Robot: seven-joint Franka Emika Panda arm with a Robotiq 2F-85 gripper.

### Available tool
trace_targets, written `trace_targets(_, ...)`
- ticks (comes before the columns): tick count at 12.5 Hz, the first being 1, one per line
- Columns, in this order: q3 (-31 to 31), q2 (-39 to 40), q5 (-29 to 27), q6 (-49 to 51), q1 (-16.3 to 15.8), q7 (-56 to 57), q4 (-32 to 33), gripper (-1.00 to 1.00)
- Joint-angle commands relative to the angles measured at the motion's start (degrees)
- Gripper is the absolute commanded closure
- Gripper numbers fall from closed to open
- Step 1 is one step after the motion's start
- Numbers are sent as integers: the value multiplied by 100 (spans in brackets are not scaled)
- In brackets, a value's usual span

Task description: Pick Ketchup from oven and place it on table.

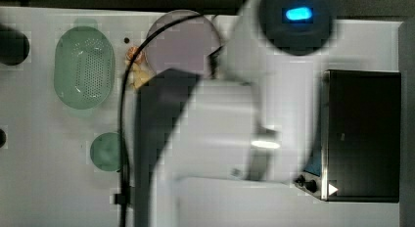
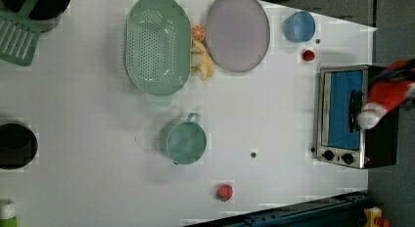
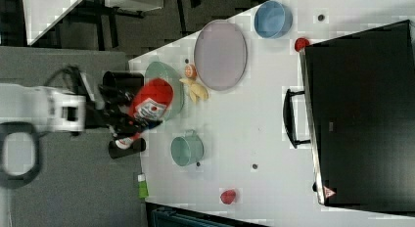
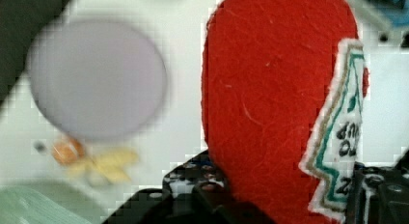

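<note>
Ketchup, a slim red felt bottle with white cap (image 3: 149,105), sits clamped in my pincer (image 4: 284,195), jaws part-closed around its body, carried above the white worktop (image 2: 274,114) clear of the black-topped silver toaster oven (image 2: 342,153), probably to find bare surface for setting down.

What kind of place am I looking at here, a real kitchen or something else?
Probably a robot test bench dressed as a play kitchen: a white table with a small toaster oven, a green colander, toy fruit, and a robot gripper holding a felt ketchup bottle.
</note>
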State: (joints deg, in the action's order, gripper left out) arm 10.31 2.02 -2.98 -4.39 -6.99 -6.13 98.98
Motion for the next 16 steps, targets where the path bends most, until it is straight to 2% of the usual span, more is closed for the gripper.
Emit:
trace_targets(1, -133, 40, 132, -343, 88, -358, 618, -27)
trace_targets(7, -137, 403, 130, -2789, 91, -359, 2534, -27)
trace_targets(9, -142, 776, 112, -3502, 91, -358, 2817, -27)
trace_targets(12, -155, 1344, 107, -4001, 90, -359, 2881, -27)
trace_targets(13, -168, 1510, 104, -4155, 90, -359, 2884, -33)
trace_targets(16, -182, 1821, 93, -4568, 88, -359, 2881, -96)
